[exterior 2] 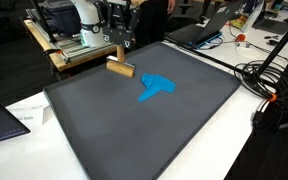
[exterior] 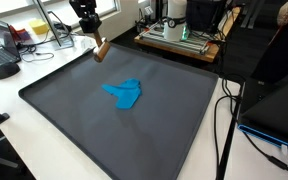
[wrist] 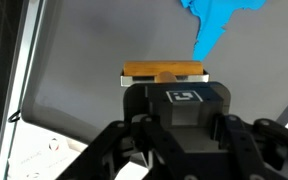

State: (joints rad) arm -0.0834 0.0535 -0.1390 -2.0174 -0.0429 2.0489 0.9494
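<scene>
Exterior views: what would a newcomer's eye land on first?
The bright blue dough lies flattened near the middle of the dark mat. At the mat's edge, the gripper holds a tilted wooden roller, well apart from the dough. The roller hangs well above the mat.

The arm (exterior: pixel 83 8) enters from the top edge in an exterior view, and its wrist points downward with a slight tilt. The gripper (exterior: pixel 92 32) hangs at the end of the arm with its jaws partly open, holding a roller (exterior: pixel 100 47). In the wrist view the dark body of the gripper (wrist: pixel 164 86) fills the lower part, and the fingers themselves are mostly hidden behind it.
</scene>
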